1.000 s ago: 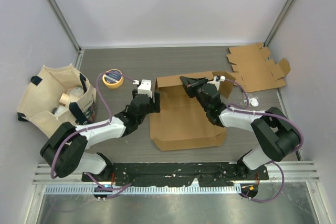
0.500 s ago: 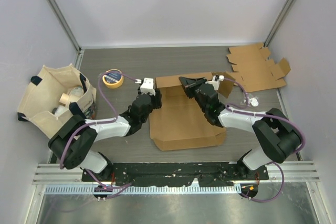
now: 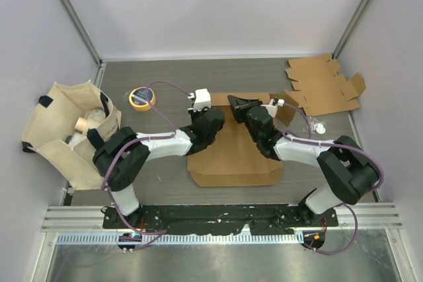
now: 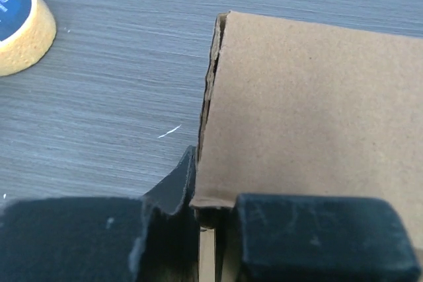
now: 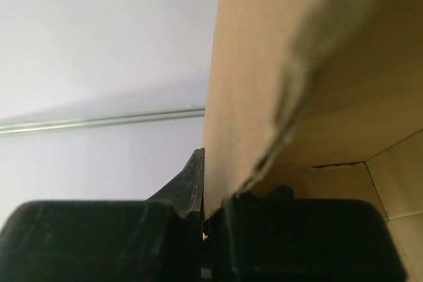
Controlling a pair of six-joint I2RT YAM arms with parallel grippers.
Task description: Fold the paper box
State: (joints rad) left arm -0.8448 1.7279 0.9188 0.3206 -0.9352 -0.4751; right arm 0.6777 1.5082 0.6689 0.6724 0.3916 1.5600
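cardboard flap pinched at both ends

brown and already partly raised, the paper box (image 3: 231, 156) lies in the middle of the table (image 3: 165, 77), just ahead of the two arm bases. its wide base panel is down on the grey surface and its rear flap (image 4: 310, 97) stands up along the far edge. from where i stand, both arms lean in toward that flap and meet it from opposite sides.

the left gripper (image 4: 210, 212) sits at the flap's left end. its two dark fingers (image 4: 317, 236) are drawn close, with the lower corner of the cardboard caught between them. the right gripper (image 5: 205, 219) has the same flap further to the right, fingers pressed together on the sheet. its own camera sees little but cardboard and white wall.

two grips on one flap make sense to me. a long thin panel held at one point would twist or sag, while a hold toward each end should let it hinge evenly along the crease (my reading, not something i can watch happen). i judge the fold to be already under way, since the front edge and corners look folded up as far as i can tell.

off to the left, a roll of yellow tape (image 3: 141, 98) and a canvas tote bag (image 3: 69, 130) sit well apart from the box. spare cardboard blanks (image 3: 324, 87) lie in the far right corner, out of the arms' way.
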